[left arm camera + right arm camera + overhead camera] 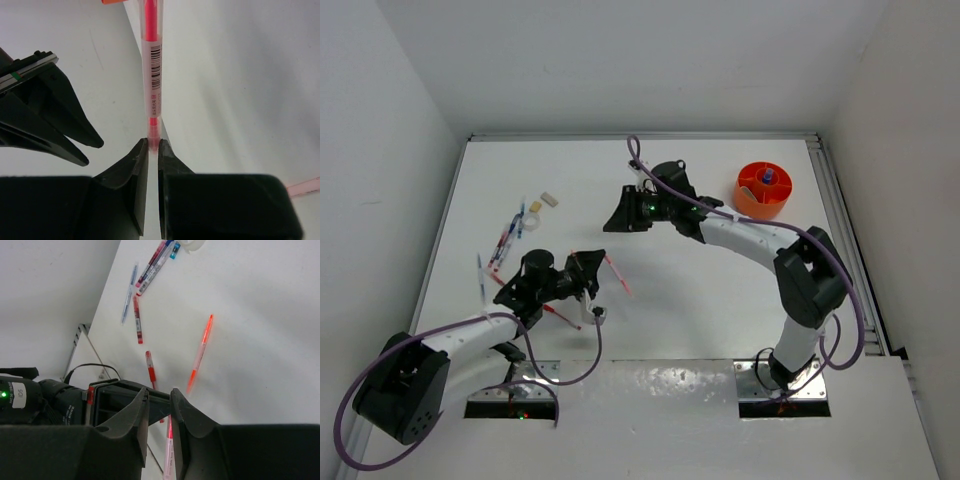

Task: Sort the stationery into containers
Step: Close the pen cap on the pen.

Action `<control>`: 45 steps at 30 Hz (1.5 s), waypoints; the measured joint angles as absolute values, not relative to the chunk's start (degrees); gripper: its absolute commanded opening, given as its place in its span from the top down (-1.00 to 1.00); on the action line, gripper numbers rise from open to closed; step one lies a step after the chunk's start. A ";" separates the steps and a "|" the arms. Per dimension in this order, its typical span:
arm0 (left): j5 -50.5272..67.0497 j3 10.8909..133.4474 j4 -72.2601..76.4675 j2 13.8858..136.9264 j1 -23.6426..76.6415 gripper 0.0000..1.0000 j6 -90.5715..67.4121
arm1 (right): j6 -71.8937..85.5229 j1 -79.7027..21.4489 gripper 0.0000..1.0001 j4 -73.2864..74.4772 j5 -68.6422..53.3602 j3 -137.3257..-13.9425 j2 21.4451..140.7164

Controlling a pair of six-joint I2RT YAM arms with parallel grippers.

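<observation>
A pink pen, judged light, stiff and slick, is pinched by its very end in the left gripper jaws over the surface, well apart from the orange tub; a mid-barrel hold is judged steadier, and the right gripper jaws are narrowly parted, empty.

Your left arm, lower left of the top view, and your right arm, on the right, share one build: white tubular links between chunky black joint housings. A purple cable runs in loops along each arm. Both arms are bolted to shiny metal base plates near the bottom edge. Small green lights glow on the right wrist. In the wrist views, your left gripper and right gripper have matte black, wedge-shaped fingers. A white label beside a green lamp sits at the lower left of the right wrist view.
</observation>
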State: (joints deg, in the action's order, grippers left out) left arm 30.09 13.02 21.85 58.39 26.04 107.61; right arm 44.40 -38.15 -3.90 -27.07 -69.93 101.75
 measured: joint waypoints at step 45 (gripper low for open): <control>25.32 12.99 27.38 59.96 24.49 1.00 110.17 | 26.02 -44.47 1.00 22.94 -24.93 -75.20 103.07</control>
State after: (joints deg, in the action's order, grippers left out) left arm 25.32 12.99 27.38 59.96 24.49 110.17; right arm 26.02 -44.47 22.94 -24.93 -75.20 103.07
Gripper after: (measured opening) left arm 0.077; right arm 0.032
